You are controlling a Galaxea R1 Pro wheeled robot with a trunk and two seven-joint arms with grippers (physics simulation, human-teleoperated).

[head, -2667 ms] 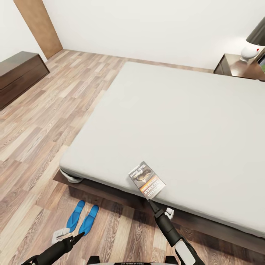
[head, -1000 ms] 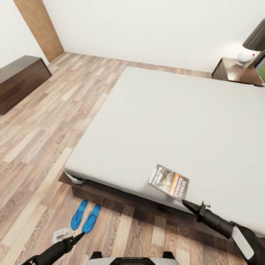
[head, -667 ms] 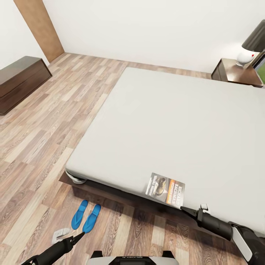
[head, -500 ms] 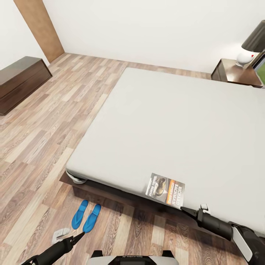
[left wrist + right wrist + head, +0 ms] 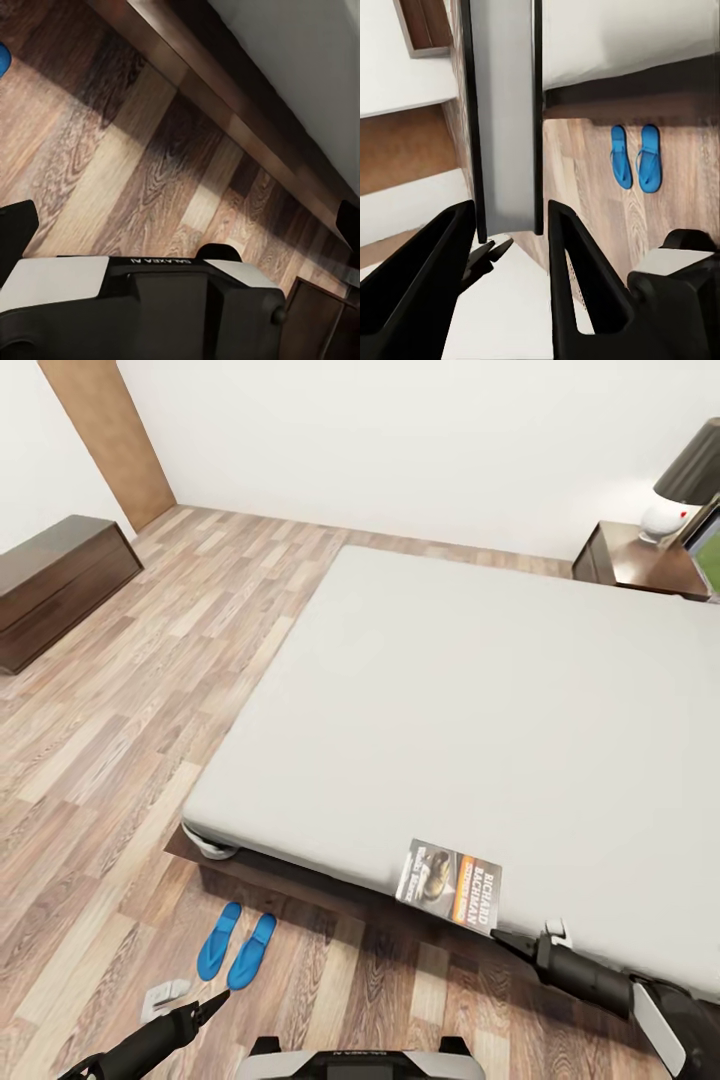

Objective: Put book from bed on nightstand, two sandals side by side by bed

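A long low dark brown wooden cabinet (image 5: pixel 55 585) is standing against the far left wall, on the light wood-plank floor (image 5: pixel 130 690). Nearer, low in the head view, the left gripper (image 5: pixel 213 1005) is hanging over the planks on its black arm; whether its jaws are parted cannot be told. Just beyond its tip, the pair of bright blue flat sandals (image 5: pixel 236 951) is lying side by side on the floor near the bed's foot corner, long axes running roughly parallel and pointing toward the bed frame; the right wrist view is showing them (image 5: pixel 635 157) too, apart from each other by a narrow gap. The large low bed with pale grey mattress (image 5: pixel 480 700) is filling the middle. At its near edge the thin dark grey paperback book with an orange band (image 5: pixel 450 884) is overhanging the mattress rim, long axis running along the edge, lettering end toward the right. The right gripper (image 5: pixel 500 937) is meeting the book's lower right corner; in the right wrist view its black fingers (image 5: pixel 577 259) are standing either side of the book's edge (image 5: pixel 506 120), clamped on it. At far right, a small dark brown nightstand (image 5: pixel 640 560) is carrying a white-based lamp (image 5: pixel 680 485).
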